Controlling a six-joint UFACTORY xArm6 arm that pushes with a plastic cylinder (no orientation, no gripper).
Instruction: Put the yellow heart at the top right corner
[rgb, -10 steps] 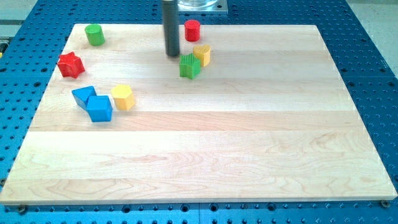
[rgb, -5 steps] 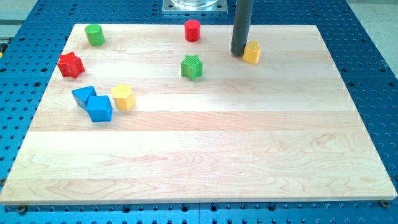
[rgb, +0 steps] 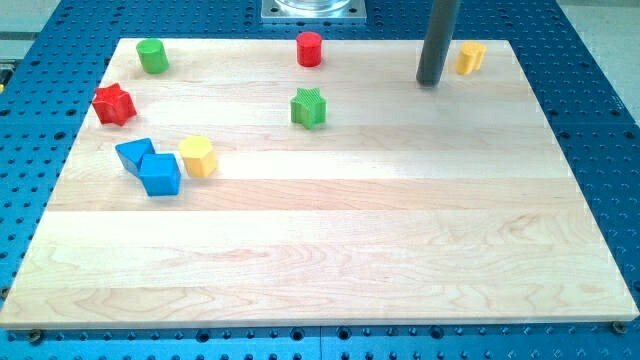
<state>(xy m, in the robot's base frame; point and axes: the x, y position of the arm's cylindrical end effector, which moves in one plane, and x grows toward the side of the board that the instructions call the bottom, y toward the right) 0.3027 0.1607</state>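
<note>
The yellow heart (rgb: 471, 57) sits near the board's (rgb: 330, 240) top right corner, likely close enough to count as placed. The rod's tip (rgb: 430, 83) stands just left of it, apart, holding nothing, having no pincer

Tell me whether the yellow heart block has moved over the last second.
Yes. The yellow heart block has slid toward the view's right and top, away from the green star block, which stayed put. My tip now sits just left of it, apart.
</note>
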